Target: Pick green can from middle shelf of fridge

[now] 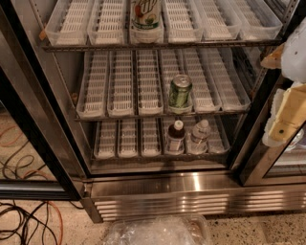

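Observation:
The green can stands upright at the front of the fourth lane tray from the left on the middle shelf of the fridge. It is green and white with a silver top. The fridge door is open and the shelves are in full view. My gripper shows as cream and white parts at the right edge of the view. It is well to the right of the can, outside the fridge's right frame, and roughly level with the middle shelf. It holds nothing that I can see.
A white-green drink can stands on the shelf above. Two small capped bottles stand on the shelf below. The black-framed glass door hangs open at left. Cables lie on the floor. A clear plastic item sits at the bottom.

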Tool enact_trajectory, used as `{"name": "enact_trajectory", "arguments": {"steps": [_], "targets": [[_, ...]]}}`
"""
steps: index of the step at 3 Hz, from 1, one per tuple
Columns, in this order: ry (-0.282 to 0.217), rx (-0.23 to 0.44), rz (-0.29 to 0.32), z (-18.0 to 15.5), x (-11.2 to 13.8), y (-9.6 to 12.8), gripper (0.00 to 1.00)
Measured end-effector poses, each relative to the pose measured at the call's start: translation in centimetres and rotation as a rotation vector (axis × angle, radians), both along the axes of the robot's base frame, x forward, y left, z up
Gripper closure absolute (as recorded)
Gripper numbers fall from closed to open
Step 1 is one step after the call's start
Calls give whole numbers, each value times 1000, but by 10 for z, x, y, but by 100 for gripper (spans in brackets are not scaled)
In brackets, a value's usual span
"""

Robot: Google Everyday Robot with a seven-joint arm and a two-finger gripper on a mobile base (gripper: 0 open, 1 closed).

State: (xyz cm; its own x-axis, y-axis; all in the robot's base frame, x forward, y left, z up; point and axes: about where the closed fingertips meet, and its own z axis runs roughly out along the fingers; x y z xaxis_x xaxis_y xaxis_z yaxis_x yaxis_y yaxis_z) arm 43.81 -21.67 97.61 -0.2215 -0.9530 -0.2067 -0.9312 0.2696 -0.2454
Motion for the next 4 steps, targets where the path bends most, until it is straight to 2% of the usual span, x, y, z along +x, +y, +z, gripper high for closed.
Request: {"name": "enact_trajectory", "arguments": {"steps": [2, 3, 4], "targets": [[-10, 11, -3, 1, 1, 1, 0], [-52, 112, -38, -6, -2, 2, 0], [-118, 270, -102, -17, 0, 10, 0]]}}
